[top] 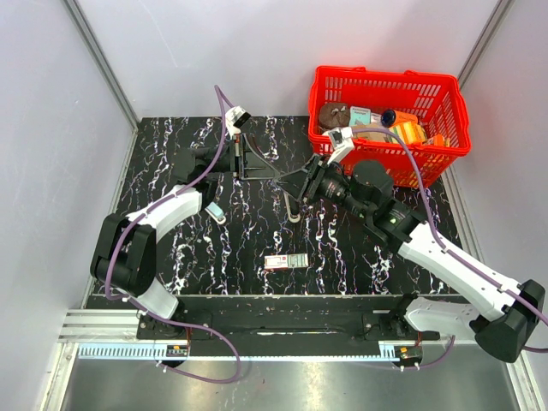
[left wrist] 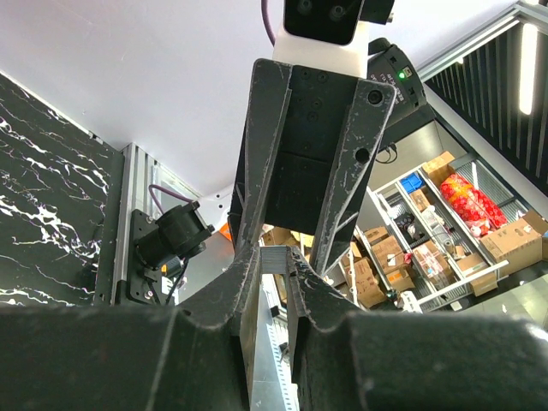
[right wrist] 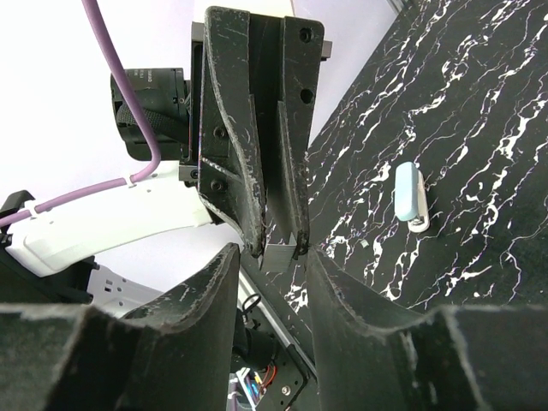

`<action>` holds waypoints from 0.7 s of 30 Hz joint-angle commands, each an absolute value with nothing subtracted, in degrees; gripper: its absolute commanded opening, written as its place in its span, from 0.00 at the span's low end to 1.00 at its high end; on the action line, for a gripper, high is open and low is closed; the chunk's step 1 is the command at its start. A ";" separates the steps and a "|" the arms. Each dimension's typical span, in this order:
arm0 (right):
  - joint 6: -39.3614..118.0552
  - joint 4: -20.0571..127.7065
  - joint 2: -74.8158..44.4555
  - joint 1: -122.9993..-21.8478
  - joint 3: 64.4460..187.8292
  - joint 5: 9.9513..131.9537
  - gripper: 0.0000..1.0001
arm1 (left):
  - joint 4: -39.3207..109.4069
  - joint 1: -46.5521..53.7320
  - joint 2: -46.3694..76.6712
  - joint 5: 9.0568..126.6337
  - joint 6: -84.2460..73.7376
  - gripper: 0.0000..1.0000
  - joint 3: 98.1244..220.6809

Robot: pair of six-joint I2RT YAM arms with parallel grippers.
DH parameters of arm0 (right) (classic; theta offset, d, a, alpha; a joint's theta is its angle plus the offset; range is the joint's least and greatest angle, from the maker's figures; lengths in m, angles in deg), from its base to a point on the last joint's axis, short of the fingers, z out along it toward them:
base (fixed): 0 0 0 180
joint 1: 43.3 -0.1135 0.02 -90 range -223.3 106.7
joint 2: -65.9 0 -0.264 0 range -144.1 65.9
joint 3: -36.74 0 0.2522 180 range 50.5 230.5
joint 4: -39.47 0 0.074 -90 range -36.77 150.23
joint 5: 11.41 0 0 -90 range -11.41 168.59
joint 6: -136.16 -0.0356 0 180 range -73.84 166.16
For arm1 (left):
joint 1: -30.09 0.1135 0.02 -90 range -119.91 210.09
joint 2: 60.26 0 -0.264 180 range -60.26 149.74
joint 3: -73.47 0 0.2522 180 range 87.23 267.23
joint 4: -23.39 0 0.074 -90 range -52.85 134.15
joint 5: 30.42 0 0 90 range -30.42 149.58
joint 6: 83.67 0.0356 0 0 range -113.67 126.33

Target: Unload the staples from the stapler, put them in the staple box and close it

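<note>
My left gripper (left wrist: 287, 257) is shut on a short silvery strip of staples (left wrist: 283, 259), pinched at its fingertips and held above the table. My right gripper (right wrist: 272, 253) faces it tip to tip, open, its jaws standing on either side of the strip (right wrist: 282, 254) with a gap on each side. In the top view the two meet at mid-table, left gripper (top: 276, 170) against right gripper (top: 294, 181). The stapler (right wrist: 411, 195), a small slim bar, pale blue on top and white beneath, lies loose on the black marbled table (top: 342, 248), left of the grippers (top: 217, 211).
A flat pink-and-green box (top: 286, 261) lies near the front middle. A red basket (top: 390, 86) of assorted items stands at the back right. A small slim piece with a pale end (top: 295, 214) lies under the right gripper. A tiny grey speck (right wrist: 366, 244) lies on the table.
</note>
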State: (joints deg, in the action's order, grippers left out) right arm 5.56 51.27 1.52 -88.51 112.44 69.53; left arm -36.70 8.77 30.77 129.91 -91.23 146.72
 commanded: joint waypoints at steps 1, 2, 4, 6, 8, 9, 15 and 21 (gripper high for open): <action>4.59 47.16 1.56 -88.65 112.03 66.64 0.41 | -52.41 8.56 29.13 128.49 -90.79 0.17 147.44; 4.59 47.08 1.65 -88.65 111.94 66.73 0.41 | -52.50 8.56 29.22 128.40 -90.71 0.17 147.53; 4.68 47.08 1.83 -88.65 111.76 67.08 0.39 | -52.50 8.56 29.13 128.49 -90.79 0.17 147.44; 4.68 47.08 2.09 -88.65 111.68 67.34 0.37 | -52.50 8.64 29.22 128.49 -90.88 0.17 147.53; 4.77 47.16 2.18 -88.65 111.76 67.61 0.36 | -52.50 8.64 29.22 128.32 -90.88 0.17 147.61; 4.85 47.08 2.18 -88.65 111.76 67.87 0.35 | -52.50 8.56 29.04 128.40 -90.88 0.17 147.53; 5.29 46.73 2.62 -88.65 111.94 69.36 0.29 | -52.50 8.73 28.87 128.58 -90.62 0.17 147.00; 5.56 46.37 2.88 -88.65 111.94 70.24 0.23 | -52.50 8.56 28.60 128.84 -90.36 0.18 146.82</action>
